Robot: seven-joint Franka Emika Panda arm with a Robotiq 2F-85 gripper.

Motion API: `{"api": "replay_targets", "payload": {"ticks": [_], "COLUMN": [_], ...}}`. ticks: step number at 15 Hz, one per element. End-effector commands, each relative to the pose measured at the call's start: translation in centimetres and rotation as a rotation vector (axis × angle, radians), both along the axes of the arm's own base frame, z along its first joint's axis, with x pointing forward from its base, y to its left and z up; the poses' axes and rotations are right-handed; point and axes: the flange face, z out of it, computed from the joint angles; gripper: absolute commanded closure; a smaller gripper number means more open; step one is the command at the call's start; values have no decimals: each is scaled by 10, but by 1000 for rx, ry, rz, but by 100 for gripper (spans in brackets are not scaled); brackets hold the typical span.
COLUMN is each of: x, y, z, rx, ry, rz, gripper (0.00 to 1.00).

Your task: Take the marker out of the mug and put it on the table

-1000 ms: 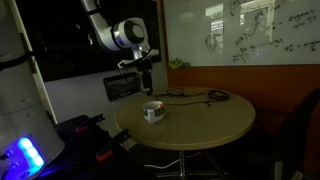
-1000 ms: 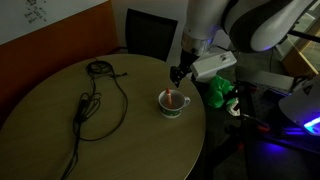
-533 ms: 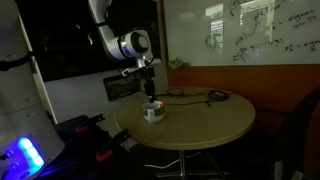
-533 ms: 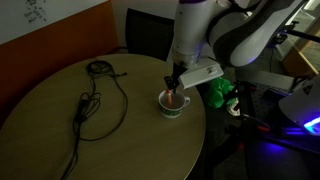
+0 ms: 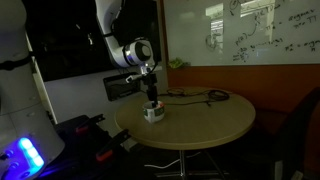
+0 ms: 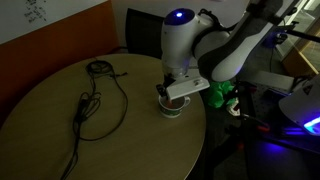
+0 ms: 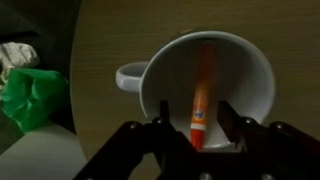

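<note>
Orange marker (image 7: 201, 95): one only. It lay inside the mug, leaning on the white inner wall.
Mug (image 7: 255, 85): one, white and upright on the table (image 7: 100, 50). In the wrist view its handle pointed left. An exterior view put the mug (image 6: 174, 103) near the table's right edge, under the arm.
Long axis: in the wrist view the marker ran from far to near, almost straight, with its near end tipped slightly left.
Marker to jaws: the marker's near end sat in the gap between the two fingers, about midway.
Gripper (image 7: 196, 122): one, the only one on the rig. Its jaws stood wide, a finger on each side of the marker, and neither was seen touching it.
Depth: the fingertips had reached the level of the marker's end, as the exterior views showed.
Coming move, as a judgement: closing across the barrel looked enough, since the gap already lined up with it.
Others: one black cable (image 6: 95, 95) lay well apart to the left. One green bundle (image 7: 35, 95) lay beyond the table's edge.
</note>
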Motion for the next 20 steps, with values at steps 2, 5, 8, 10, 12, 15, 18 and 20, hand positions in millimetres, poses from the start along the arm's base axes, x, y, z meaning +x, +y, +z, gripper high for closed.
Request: {"api": "replay_targets", "payload": {"ticks": [2,5,8,10,12,15,18,20], "x": [15,19,19,18,18,17,11,10], "y": [5,5,5,4,1,-7,-12,-16], "z": [-14,-21,-19,-10,2,24,55,77], "rx": [-26,-43,-43,-42,-56,-47,2,20], "ry": [-23,-27,-46,-64,-66,-71,-46,-65], "rz": [-47,-44,-30,-10,-5,-2,65,97], "gripper": [52,81,100,95,95,95,95,95]}}
